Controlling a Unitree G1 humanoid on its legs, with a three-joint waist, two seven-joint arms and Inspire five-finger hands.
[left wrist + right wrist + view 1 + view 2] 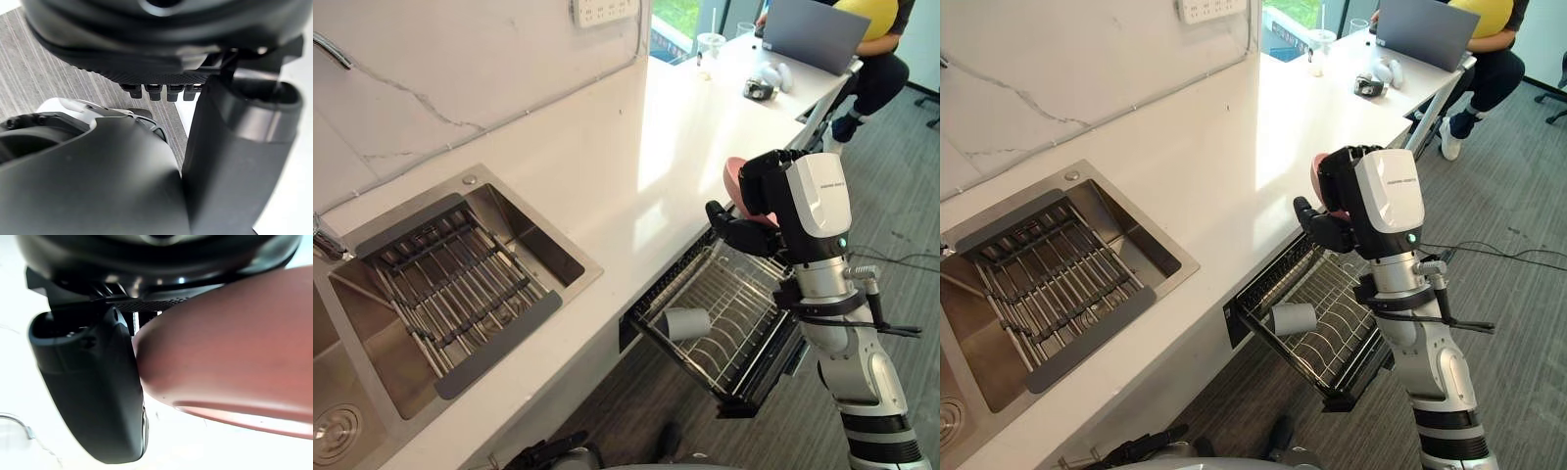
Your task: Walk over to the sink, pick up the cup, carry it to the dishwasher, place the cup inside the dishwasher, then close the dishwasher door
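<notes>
Above the pulled-out dishwasher rack (744, 304), the right robot hand (744, 233) was closed round the pink cup (735, 181), holding it clear of the wires and just off the edge of the desk (646, 147). That rack already held one thing: a grey cup (687, 322) lying on its side near the rack's left end. Well to the left, the steel sink (548, 245) set into the desk held a dark drain rack (450, 284) with nothing on it.

From the head views only a pink sliver of the cup showed behind the dark robot hand. The right wrist view gave more: the thumb pressed flat against the cup's rounded wall, and a paler rim along one edge. Even so, I could not tell which way its mouth pointed or how its long axis ran.

The left robot hand (156, 54) showed in its own wrist view over grey floor, and it was open, though how far could not be told.

At the desk's far end a seated person (876, 39) sat behind a laptop (813, 29), a clear cup (710, 49) nearby.
</notes>
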